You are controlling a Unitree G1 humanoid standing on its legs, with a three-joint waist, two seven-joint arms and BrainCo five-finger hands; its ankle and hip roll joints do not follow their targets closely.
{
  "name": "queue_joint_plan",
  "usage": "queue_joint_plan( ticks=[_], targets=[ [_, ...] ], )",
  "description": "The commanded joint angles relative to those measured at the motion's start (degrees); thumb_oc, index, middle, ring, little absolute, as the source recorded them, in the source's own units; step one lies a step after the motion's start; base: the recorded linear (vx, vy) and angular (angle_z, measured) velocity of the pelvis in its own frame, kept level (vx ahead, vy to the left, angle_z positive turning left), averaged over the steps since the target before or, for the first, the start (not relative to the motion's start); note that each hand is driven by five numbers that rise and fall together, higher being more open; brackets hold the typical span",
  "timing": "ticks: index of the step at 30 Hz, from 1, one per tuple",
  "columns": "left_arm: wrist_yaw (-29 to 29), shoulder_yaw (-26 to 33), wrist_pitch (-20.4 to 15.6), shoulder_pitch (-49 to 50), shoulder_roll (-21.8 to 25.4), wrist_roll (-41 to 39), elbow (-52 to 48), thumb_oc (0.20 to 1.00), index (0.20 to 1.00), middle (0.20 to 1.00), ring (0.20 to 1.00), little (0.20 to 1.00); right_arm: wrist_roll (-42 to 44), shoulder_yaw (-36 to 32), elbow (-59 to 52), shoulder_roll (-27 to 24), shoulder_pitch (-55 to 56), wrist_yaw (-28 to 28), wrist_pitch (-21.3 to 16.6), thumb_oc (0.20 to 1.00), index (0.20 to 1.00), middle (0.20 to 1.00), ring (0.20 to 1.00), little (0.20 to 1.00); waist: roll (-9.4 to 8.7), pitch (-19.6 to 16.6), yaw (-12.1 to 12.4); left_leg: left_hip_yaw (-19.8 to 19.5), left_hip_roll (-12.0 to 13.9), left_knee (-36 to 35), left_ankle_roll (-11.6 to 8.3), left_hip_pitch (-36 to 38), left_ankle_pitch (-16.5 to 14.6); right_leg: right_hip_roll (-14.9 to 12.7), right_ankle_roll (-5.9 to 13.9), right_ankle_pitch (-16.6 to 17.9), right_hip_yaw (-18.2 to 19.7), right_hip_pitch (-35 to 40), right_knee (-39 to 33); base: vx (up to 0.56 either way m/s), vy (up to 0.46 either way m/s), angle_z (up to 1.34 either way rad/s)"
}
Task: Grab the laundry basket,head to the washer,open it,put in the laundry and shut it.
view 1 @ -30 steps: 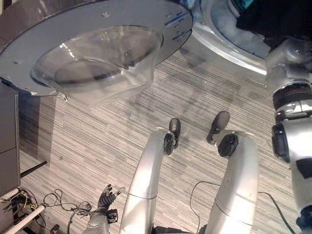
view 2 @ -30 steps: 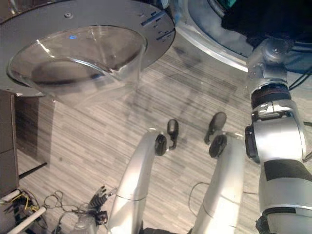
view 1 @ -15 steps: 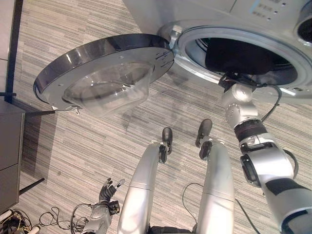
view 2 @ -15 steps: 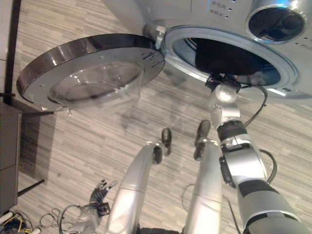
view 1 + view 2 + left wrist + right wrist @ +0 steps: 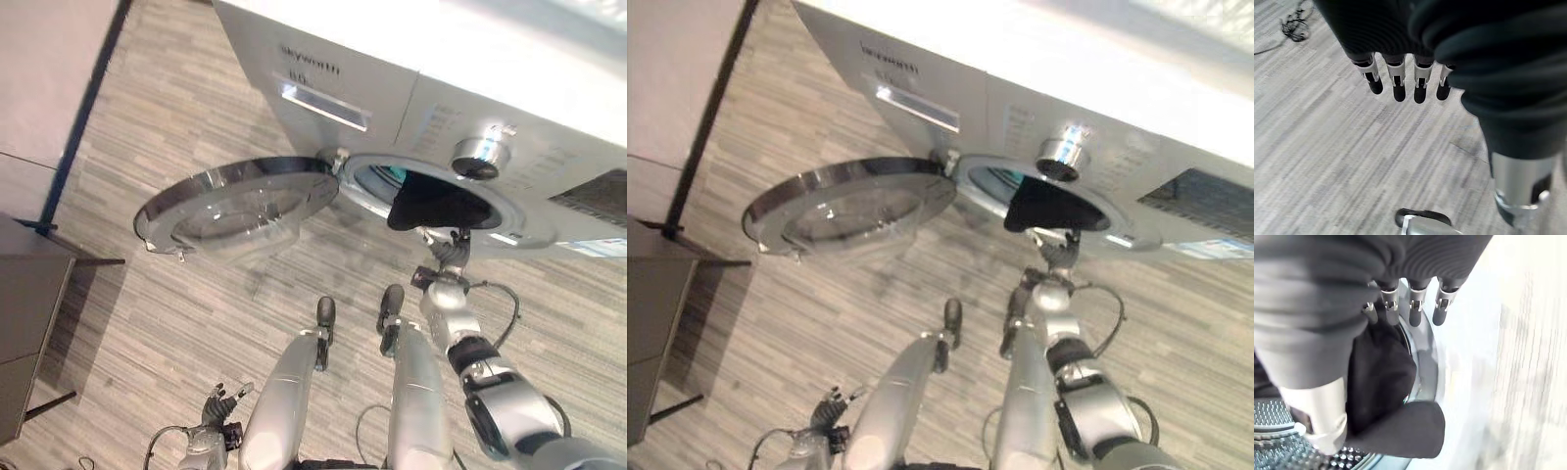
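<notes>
Matt black cloth [image 5: 436,208] drapes the washer [image 5: 392,108]'s glossy chrome door ring; its door [image 5: 240,206] holds clear glass.

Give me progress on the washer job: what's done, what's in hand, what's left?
Done: the washer door stands wide open. In hand: a black garment hangs over the rim of the opening, half in the drum, with the right hand at it, fingers straight. Left: push the garment fully in and shut the door. The left hand hangs open over the floor.
</notes>
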Motion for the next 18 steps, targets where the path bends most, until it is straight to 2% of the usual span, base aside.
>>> queue_joint_plan(
  ticks=[1, 3, 5, 6, 7, 8, 9, 12, 13, 14, 16, 18],
  targets=[
    [1.3, 0.0, 0.2, 0.6, -0.9, 4.5, 3.5, 1.000, 1.000, 1.000, 1.000, 1.000, -2.6, 0.3, 1.1, -2.3, 0.4, 0.6, -1.5, 1.000, 1.000, 1.000, 1.000, 1.000, 1.78, -0.7, 0.4, -4.2, 1.9, -2.3, -3.78, 1.7, 3.7, 0.6, 5.40, 1.9, 3.3, 6.9, -9.3, 0.08, -0.027, 0.09],
    [1.5, 0.2, 0.5, 0.6, -0.9, 5.6, 3.9, 1.000, 1.000, 1.000, 1.000, 1.000, -2.1, 0.7, 2.4, -1.7, 2.1, 1.8, -1.1, 1.000, 1.000, 1.000, 1.000, 1.000, 1.54, -1.1, 0.4, -4.7, 2.0, -3.9, -3.76, 4.0, 4.0, 0.9, 5.33, 2.1, 3.1, 9.1, -10.2, 0.08, -0.027, 0.11],
    [1.7, 1.2, 1.1, 0.8, -1.0, 8.0, 5.2, 1.000, 1.000, 1.000, 1.000, 1.000, -0.5, 0.3, 4.7, -1.2, 7.1, 5.2, -0.2, 1.000, 1.000, 1.000, 1.000, 1.000, 0.83, -2.8, 0.3, -5.1, 2.5, -7.6, -3.82, 9.1, 4.5, 1.2, 5.56, 2.9, 2.6, 14.6, -13.9, 0.13, -0.014, 0.08],
    [1.4, 1.5, 1.3, 0.7, -1.2, 8.3, 5.9, 1.000, 1.000, 1.000, 1.000, 1.000, 3.1, -1.4, 7.9, -0.7, 8.1, 8.2, 0.2, 1.000, 1.000, 1.000, 1.000, 1.000, 0.77, -3.4, 0.5, -5.4, 2.4, -9.5, -4.04, 11.2, 5.0, 1.2, 5.75, 3.5, 2.3, 16.4, -15.4, 0.12, 0.019, 0.06],
    [0.9, 1.5, 1.6, 0.9, -1.1, 8.2, 6.1, 1.000, 1.000, 1.000, 1.000, 1.000, 13.9, -4.6, 11.1, 0.8, 8.7, 12.7, -0.7, 1.000, 1.000, 1.000, 1.000, 1.000, 0.65, -4.5, 0.9, -5.8, 2.6, -11.3, -4.03, 13.1, 5.1, 1.4, 5.92, 3.6, 2.3, 18.3, -16.7, 0.10, 0.027, 0.05],
    [0.3, 1.4, 1.9, 1.1, -1.1, 7.9, 5.5, 1.000, 1.000, 1.000, 1.000, 1.000, 19.0, -6.0, 14.0, 0.7, 8.6, 15.1, -0.4, 1.000, 1.000, 1.000, 1.000, 1.000, 0.77, -5.1, 1.4, -6.1, 2.5, -12.2, -3.79, 14.3, 5.2, 1.4, 6.01, 3.9, 2.3, 18.9, -17.1, 0.07, 0.014, 0.01],
    [-0.5, 0.3, 1.8, 1.2, -0.5, 8.8, 4.4, 1.000, 1.000, 1.000, 1.000, 1.000, 21.1, -7.4, 18.4, -0.6, 7.1, 15.1, 0.5, 1.000, 1.000, 1.000, 1.000, 1.000, 1.14, -5.0, 2.0, -6.2, 2.2, -11.8, -3.72, 14.9, 4.9, 1.3, 6.01, 3.9, 2.2, 19.5, -17.0, 0.01, -0.011, -0.04],
    [-1.1, -2.1, 1.0, 1.7, 2.8, 11.4, 1.9, 1.000, 1.000, 1.000, 1.000, 1.000, 14.4, -7.9, 28.2, -9.0, -2.8, 12.7, 4.8, 1.000, 1.000, 1.000, 1.000, 1.000, 3.11, -5.5, 4.9, -5.9, 1.6, -11.4, -3.76, 14.9, 4.9, 0.3, 6.19, 4.8, 1.2, 20.6, -18.5, -0.01, -0.011, -0.04],
    [-0.4, -2.6, 0.9, 1.7, 3.1, 11.3, 1.4, 1.000, 1.000, 1.000, 1.000, 1.000, 12.7, -6.5, 26.6, -8.5, -5.8, 11.0, 4.6, 1.000, 1.000, 1.000, 1.000, 1.000, 4.05, -5.7, 5.5, -5.6, 1.7, -12.1, -3.78, 15.6, 5.3, 0.4, 6.13, 4.8, 1.8, 21.0, -18.8, -0.01, 0.030, 0.06],
    [-0.4, -2.6, 1.0, 1.8, 3.1, 11.3, 1.3, 1.000, 1.000, 1.000, 1.000, 1.000, 12.7, -6.4, 26.5, -8.5, -5.7, 10.9, 4.7, 1.000, 1.000, 1.000, 1.000, 1.000, 4.03, -5.7, 5.5, -5.6, 1.7, -12.2, -3.78, 15.7, 5.3, 0.4, 6.13, 4.9, 1.9, 21.0, -18.8, 0.03, 0.037, 0.07],
    [-0.8, -2.2, 2.0, 2.3, 2.8, 12.2, 2.3, 1.000, 1.000, 1.000, 1.000, 1.000, 8.3, -0.8, 25.0, -6.3, -4.4, 14.7, 6.5, 1.000, 1.000, 1.000, 1.000, 1.000, 4.08, -6.1, 5.4, -5.2, 2.0, -13.4, -3.74, 15.9, 6.0, 1.0, 6.04, 4.5, 2.7, 20.3, -18.2, 0.01, 0.031, 0.08],
    [-1.1, -2.0, 2.0, 2.2, 2.8, 12.5, 2.4, 1.000, 1.000, 1.000, 1.000, 1.000, 8.7, -0.1, 25.0, -5.9, -4.0, 15.9, 6.9, 1.000, 1.000, 1.000, 1.000, 1.000, 4.02, -6.2, 5.4, -5.2, 2.0, -13.2, -3.75, 15.5, 6.0, 0.9, 5.97, 4.3, 2.8, 19.6, -17.5, -0.01, 0.006, 0.03]
  ],
)
